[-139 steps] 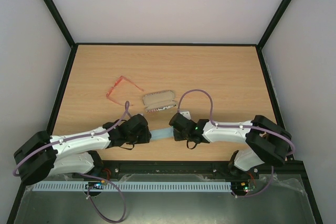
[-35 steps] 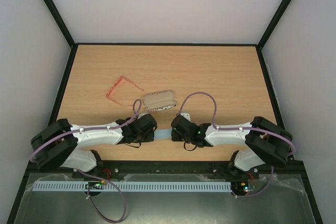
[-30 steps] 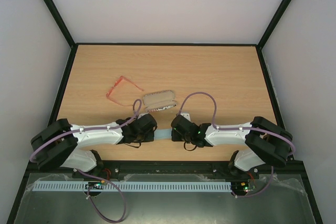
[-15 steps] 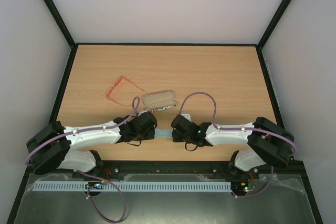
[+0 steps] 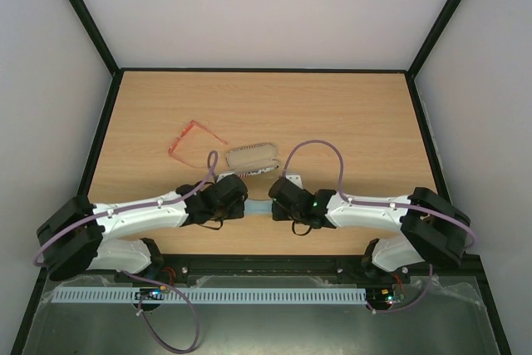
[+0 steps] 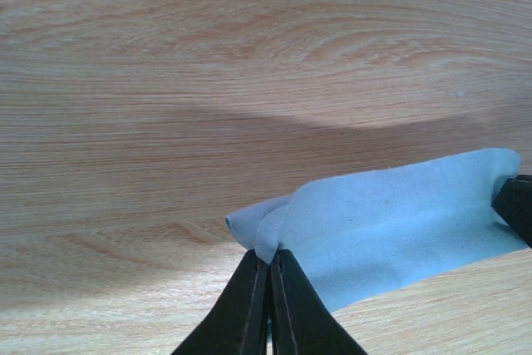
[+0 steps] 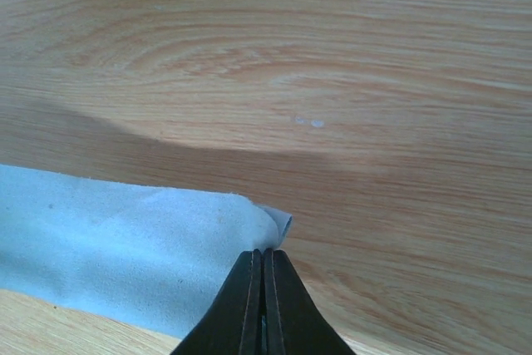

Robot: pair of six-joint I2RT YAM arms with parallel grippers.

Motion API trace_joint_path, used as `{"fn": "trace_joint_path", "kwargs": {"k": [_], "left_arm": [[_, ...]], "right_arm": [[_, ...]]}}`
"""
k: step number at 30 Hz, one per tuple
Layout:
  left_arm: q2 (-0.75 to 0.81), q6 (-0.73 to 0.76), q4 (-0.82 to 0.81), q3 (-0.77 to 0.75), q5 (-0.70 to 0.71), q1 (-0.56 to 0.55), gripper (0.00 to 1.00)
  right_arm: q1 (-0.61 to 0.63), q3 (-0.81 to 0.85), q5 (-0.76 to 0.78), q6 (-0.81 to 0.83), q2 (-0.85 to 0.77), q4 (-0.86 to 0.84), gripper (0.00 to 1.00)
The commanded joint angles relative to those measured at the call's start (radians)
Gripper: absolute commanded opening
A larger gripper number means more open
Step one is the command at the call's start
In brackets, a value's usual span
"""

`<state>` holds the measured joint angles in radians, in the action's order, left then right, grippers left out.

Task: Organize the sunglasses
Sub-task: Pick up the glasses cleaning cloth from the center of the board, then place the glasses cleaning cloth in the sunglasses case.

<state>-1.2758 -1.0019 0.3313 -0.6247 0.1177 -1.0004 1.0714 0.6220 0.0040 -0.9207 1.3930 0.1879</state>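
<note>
Both arms have drawn inward since the earliest view, so the strip of blue cloth (image 5: 259, 208) showing between them is much shorter, and the two wrists now sit a little farther up the counter (image 5: 349, 114), closer to the case (image 5: 253, 156).

The left claw (image 6: 268, 257) is pressed together on one corner of the cloth, which puckers into a small fold right at its tips. The right claw (image 7: 263, 255) is likewise clamped on the opposite corner, whose edge curls up above its tips. Between the two the cloth lies low over the wood; whether it touches the counter I cannot tell.

The sunglasses (image 5: 189, 140) lie on the counter in its left half, to the left of the case and slightly beyond it, not touching it. They are well apart from the right claw, but the left claw is only a short way from them.
</note>
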Motion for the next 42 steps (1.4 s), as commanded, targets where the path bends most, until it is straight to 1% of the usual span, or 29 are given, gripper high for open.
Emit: {"fn": "trace_joint_path", "kwargs": {"k": [1,13,26,34,42], "left_arm": [[0.027,0.009,0.046,-0.037,0.037,0.006,0.02],[0.044,0.041,0.061,-0.08,0.073,0.051,0.02],[0.02,0.094,0.06,-0.16,0.096,0.118,0.02],[-0.012,0.135,0.0,-0.172,0.087,0.202,0.02],[-0.103,0.175,-0.078,-0.204,0.071,0.261,0.02]], "right_arm": [[0.001,0.056,0.062,0.023,-0.021,0.072,0.01],[-0.096,0.135,0.057,0.118,-0.027,0.124,0.01],[-0.178,0.283,0.055,0.218,0.039,0.174,0.01],[-0.243,0.379,0.043,0.28,0.121,0.179,0.01],[-0.294,0.458,0.021,0.334,0.208,0.164,0.01]]}}
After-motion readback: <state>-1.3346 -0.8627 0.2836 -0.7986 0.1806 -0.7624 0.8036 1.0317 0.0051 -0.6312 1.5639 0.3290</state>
